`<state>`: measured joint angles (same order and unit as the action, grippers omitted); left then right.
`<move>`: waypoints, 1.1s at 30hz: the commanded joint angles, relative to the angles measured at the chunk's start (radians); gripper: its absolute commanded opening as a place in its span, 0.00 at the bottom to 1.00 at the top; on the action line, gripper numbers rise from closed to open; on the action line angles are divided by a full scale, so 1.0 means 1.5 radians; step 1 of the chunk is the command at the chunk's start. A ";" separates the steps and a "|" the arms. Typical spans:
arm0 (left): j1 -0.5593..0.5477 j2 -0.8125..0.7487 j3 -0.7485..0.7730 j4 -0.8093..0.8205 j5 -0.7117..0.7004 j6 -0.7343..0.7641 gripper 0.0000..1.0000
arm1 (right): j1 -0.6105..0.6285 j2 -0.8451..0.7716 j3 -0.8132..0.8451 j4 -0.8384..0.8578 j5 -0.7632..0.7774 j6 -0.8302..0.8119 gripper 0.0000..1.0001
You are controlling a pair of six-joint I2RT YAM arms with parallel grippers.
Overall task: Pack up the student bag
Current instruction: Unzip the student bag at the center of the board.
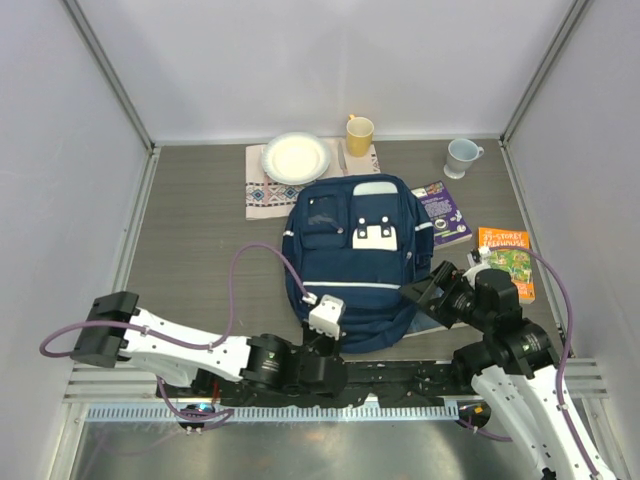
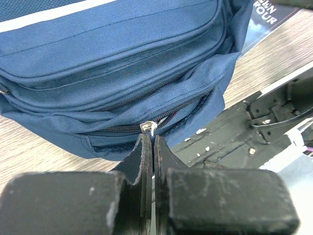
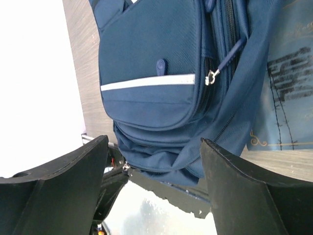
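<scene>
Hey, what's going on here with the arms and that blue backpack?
The left gripper is shut on a zipper pull at the near end of the student bag, which lies flat. The right gripper is open beside the bag's near right corner, holding nothing. An orange book and a purple book lie outside the bag, on its right.

Open worktop [image 1: 190, 250] lies left of the student bag [image 1: 350, 270]; a purple book [image 1: 445, 215] and orange book [image 1: 506, 262] crowd its right side.
</scene>
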<state>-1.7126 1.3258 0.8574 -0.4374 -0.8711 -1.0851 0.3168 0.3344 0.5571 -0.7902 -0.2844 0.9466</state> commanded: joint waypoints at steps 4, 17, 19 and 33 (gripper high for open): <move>0.008 -0.095 -0.051 0.167 -0.038 0.036 0.00 | -0.002 -0.003 -0.024 -0.020 -0.081 0.034 0.73; 0.025 -0.033 -0.014 0.255 -0.002 0.138 0.00 | -0.001 0.043 -0.063 0.022 -0.109 0.024 0.62; 0.028 -0.033 -0.008 0.257 0.003 0.161 0.00 | 0.004 0.062 -0.067 0.034 -0.102 0.024 0.59; 0.043 -0.089 -0.038 0.215 0.109 0.156 0.00 | 0.016 0.122 0.029 0.025 0.134 -0.022 0.01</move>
<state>-1.6444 1.2892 0.7815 -0.1211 -0.7479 -0.7940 0.3397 0.4953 0.4576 -0.7944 -0.3134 0.9668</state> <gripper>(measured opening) 0.023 0.038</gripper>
